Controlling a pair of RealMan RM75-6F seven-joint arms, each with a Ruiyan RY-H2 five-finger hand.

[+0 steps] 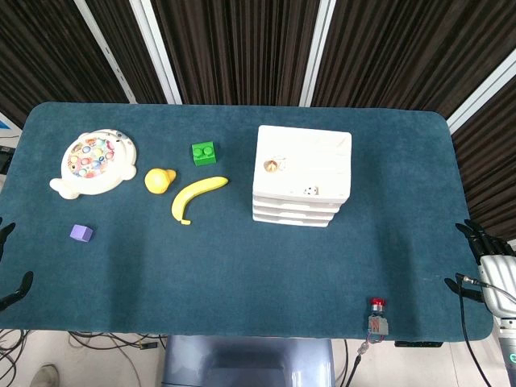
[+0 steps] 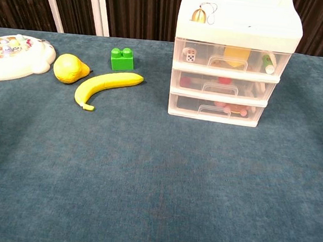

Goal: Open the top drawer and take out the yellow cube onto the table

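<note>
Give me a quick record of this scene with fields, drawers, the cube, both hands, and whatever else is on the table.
drawer unit: white, three clear drawers, all closed
top drawer: closed; holds yellow cube, a die
left hand: at the table's left edge, holding nothing
right hand: at the table's right edge, holding nothing
loose items: banana, pear, green block, purple cube, fishing toy
task progress: not started

Dark ribbed wall panels (image 1: 242, 48) – white strips between – pale floor (image 1: 89, 363), cables.
</note>
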